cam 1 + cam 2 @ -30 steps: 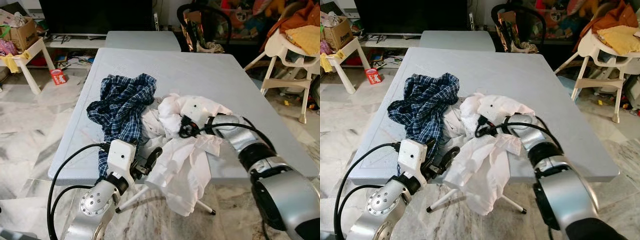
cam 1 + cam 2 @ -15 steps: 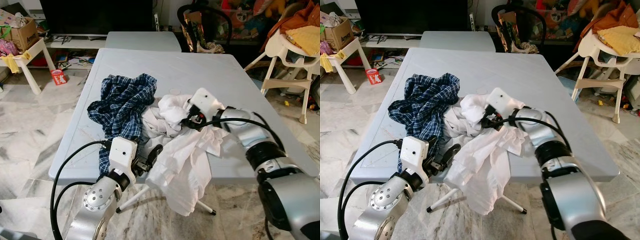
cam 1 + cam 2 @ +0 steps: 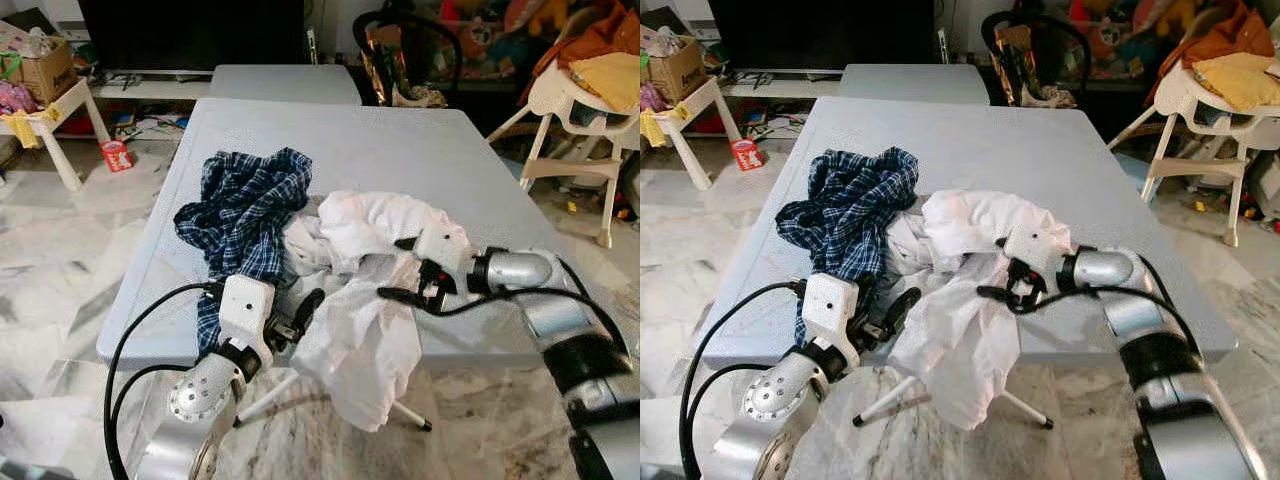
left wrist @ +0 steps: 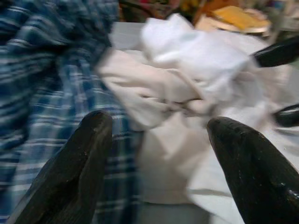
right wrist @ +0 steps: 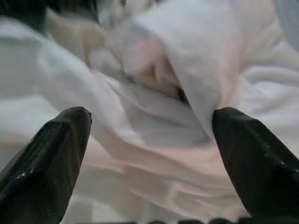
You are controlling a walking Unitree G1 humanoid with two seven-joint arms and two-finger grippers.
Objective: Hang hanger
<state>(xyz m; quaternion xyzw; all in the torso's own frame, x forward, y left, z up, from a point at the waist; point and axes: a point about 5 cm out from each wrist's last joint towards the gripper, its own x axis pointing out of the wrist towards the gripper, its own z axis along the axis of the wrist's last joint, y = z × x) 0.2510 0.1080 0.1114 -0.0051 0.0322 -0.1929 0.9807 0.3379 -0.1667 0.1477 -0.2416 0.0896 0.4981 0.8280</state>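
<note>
A crumpled blue plaid shirt (image 3: 245,210) lies on the grey table (image 3: 400,140), left of centre. Beside it is a rumpled white garment (image 3: 365,300), and part of that hangs over the table's front edge. My right gripper (image 3: 392,268) is open at the right side of the white garment, its fingers apart and pointing into the cloth (image 5: 154,93). My left gripper (image 3: 300,315) is open at the front edge, just below the plaid shirt and touching the white cloth's hanging part. In the left wrist view, its fingers (image 4: 70,163) frame plaid cloth and white cloth.
A second grey table (image 3: 285,80) and a black chair (image 3: 400,50) stand behind. A white high chair (image 3: 575,110) is at the right, a small white table (image 3: 50,115) at the left. A red can (image 3: 116,153) sits on the marble floor.
My right gripper has drawn back out of the top of the white pile, toward the front right. The white cloth has shifted and spread. The left arm has barely moved.
</note>
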